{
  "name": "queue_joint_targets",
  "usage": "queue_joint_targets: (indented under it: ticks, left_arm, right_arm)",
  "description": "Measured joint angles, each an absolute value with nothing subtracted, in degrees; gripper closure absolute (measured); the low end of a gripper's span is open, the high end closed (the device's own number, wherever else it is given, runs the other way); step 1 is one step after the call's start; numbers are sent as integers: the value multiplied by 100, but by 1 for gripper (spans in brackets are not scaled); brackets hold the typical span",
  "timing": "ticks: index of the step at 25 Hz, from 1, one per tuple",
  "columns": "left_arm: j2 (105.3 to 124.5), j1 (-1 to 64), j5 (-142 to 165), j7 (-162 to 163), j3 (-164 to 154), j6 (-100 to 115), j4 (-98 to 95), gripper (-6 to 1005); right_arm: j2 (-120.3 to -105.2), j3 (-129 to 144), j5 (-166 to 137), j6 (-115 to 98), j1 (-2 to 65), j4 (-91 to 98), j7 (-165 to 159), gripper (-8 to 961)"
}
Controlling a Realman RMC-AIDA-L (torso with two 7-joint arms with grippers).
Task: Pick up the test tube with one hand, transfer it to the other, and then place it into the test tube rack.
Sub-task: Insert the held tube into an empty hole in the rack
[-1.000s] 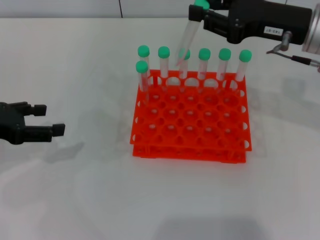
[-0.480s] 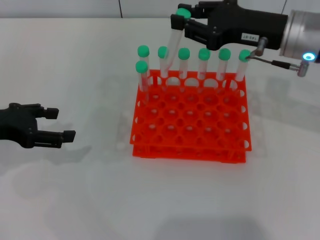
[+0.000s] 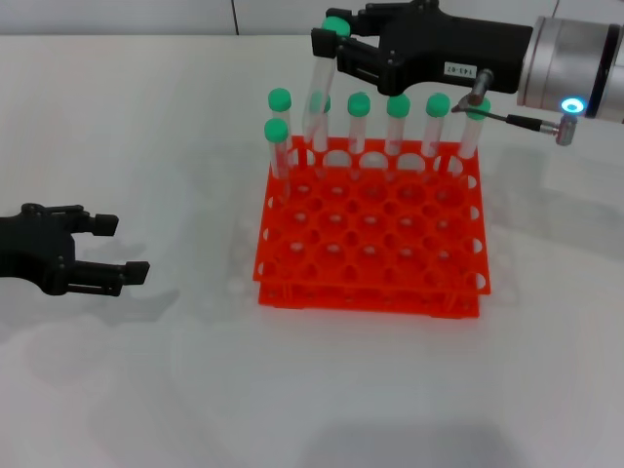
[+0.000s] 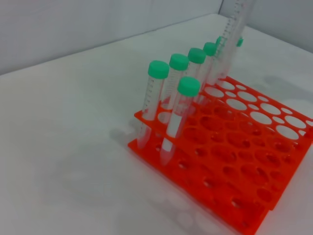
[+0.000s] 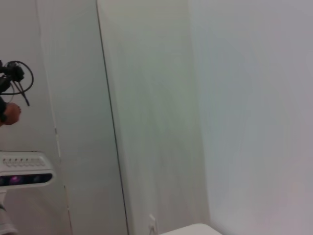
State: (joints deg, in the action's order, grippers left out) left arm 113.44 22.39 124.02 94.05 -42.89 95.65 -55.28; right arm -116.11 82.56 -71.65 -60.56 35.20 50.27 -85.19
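Observation:
My right gripper (image 3: pixel 337 49), black with a white label, is shut on the test tube (image 3: pixel 320 90) just under its green cap. It holds the tube nearly upright over the back-left part of the orange-red test tube rack (image 3: pixel 370 283). The tube's lower end hangs just above the back row. In the left wrist view the held test tube (image 4: pixel 234 27) stands taller than the seated ones above the rack (image 4: pixel 234 166). My left gripper (image 3: pixel 121 249) is open and holds nothing, low over the table left of the rack.
Several other green-capped tubes (image 3: pixel 398 122) stand in the rack's back row, and one (image 3: pixel 277 146) in the second row at the left edge. The rack's other holes are free. The right wrist view shows a wall, a door and, at the left edge, a camera device with cables.
My right gripper has carried the tube leftward along the rack's back row, and the tube has swung closer to upright. My left gripper has drifted slightly right.

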Motion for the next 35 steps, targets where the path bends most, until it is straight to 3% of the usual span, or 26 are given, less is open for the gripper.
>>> queue_joint_targets:
  ticks: [35]
  left_arm:
    - [11361, 2253, 12401, 9395, -4289, 9607, -5528, 110]
  right_arm:
    - [-11619, 8721, -6578, -5635, 3648, 4164, -7685, 646]
